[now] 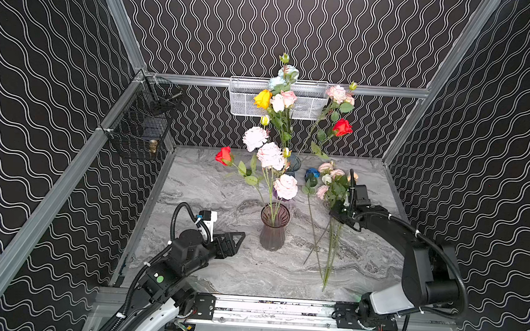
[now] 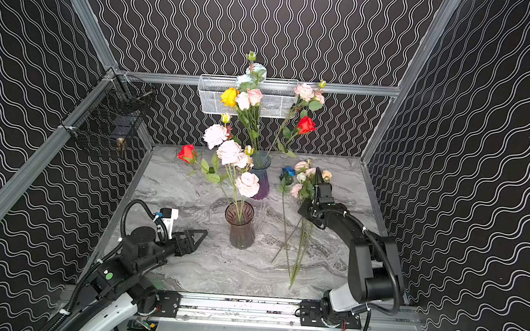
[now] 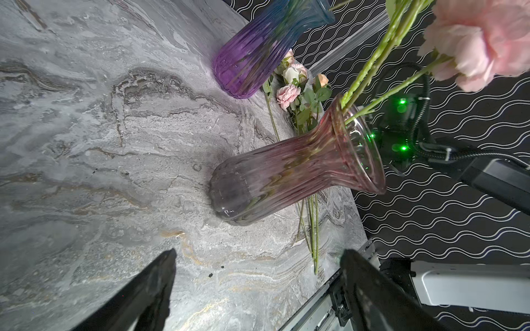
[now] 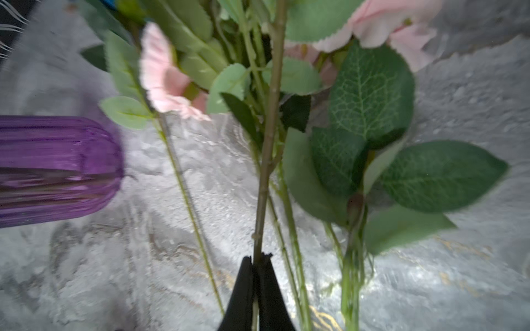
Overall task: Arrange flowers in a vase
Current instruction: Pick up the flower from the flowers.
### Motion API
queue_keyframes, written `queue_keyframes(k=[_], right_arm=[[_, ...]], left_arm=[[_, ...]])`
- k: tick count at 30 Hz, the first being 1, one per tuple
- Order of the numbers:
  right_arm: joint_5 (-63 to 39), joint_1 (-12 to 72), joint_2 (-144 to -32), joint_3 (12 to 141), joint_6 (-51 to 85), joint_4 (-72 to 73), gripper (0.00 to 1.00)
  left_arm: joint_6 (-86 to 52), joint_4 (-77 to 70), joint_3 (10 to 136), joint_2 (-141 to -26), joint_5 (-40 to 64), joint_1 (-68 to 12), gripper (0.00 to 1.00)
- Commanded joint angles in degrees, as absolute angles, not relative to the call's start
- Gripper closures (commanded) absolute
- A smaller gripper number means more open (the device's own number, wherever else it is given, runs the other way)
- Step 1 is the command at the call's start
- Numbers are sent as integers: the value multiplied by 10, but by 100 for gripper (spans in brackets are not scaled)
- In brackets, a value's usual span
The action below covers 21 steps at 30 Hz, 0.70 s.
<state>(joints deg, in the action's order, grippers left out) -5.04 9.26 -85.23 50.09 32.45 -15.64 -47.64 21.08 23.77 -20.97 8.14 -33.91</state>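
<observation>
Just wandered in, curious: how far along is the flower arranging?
Done: blooms stand in the pink vase and the purple vase. In hand: the right gripper is shut on one stem of the loose bunch lying on the table; the left gripper hangs open. Left: the rest of that bunch.

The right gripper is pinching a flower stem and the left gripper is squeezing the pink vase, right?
No. The left gripper is open and not touching the pink vase; the left wrist view shows a gap between them. The right gripper is pinching a flower stem, as the right wrist view shows.
</observation>
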Motion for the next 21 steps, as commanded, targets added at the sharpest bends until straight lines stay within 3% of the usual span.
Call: queue_keyframes(k=[1,21], right_arm=[[-44,92,-810,495,333,-164,100],[-62,107,-460,392,284,-11,100]], left_arm=[[-461,204,249,-217,79,-339,7],[-418,247,330,-238,15,-339,6]])
